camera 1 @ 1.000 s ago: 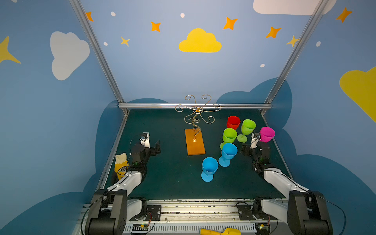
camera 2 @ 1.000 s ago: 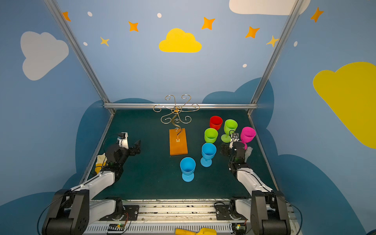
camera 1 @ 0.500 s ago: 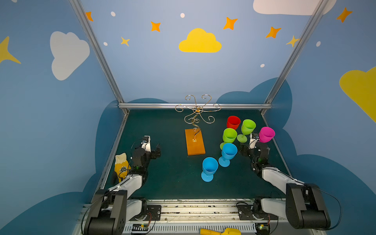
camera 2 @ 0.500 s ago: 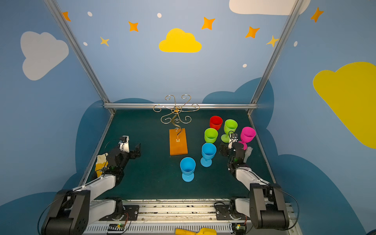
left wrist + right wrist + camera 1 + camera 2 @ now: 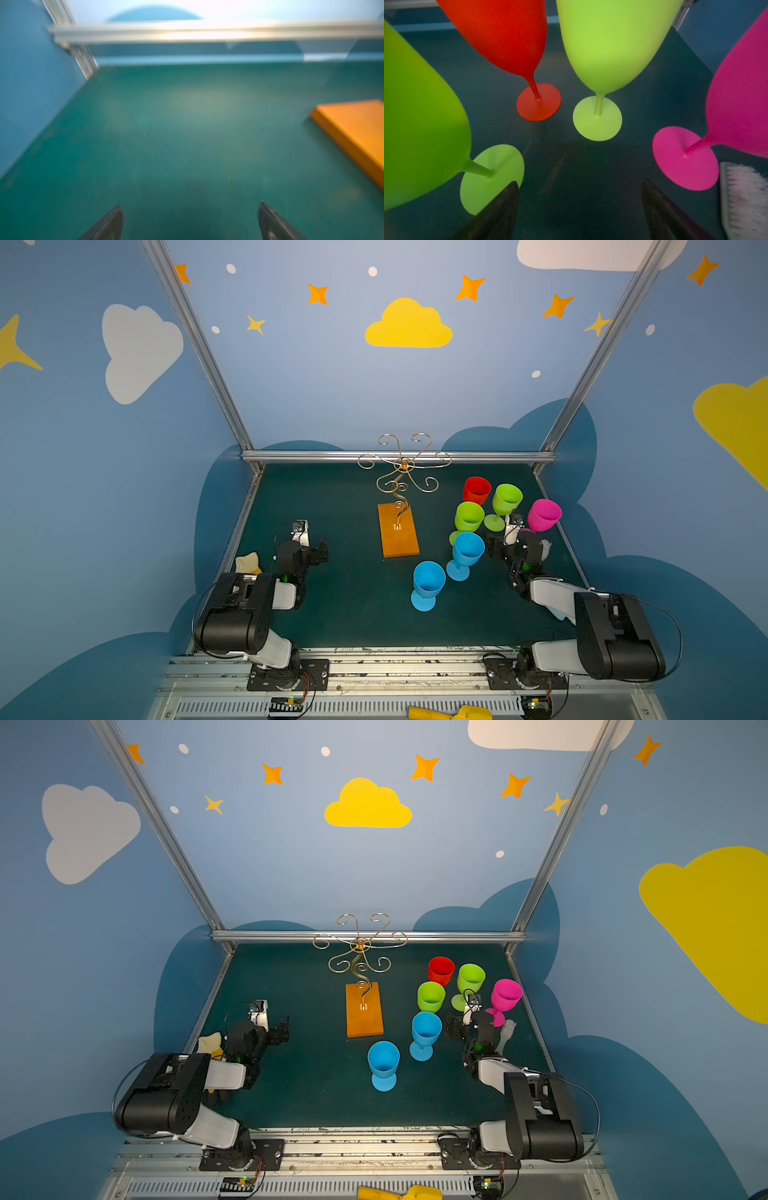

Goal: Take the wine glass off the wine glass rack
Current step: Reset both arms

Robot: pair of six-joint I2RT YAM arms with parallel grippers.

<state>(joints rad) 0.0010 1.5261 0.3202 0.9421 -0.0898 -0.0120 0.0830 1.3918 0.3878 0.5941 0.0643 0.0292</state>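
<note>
The left pincer (image 5: 190, 207) is hovering wide open and empty, low over the worktop (image 5: 353, 605), left of the wine glass rack (image 5: 399, 537). The right pincer (image 5: 580, 185) is likewise gaping and gripping nothing. It is sitting among the upright wine glasses (image 5: 467, 549) standing right of the rack, so the right arm is lying nearer them. The rack's scroll arms (image 5: 404, 465) are carrying no glass, so removal is looking complete.

text: none legible | labels: none | brands: none | numbers: none
</note>
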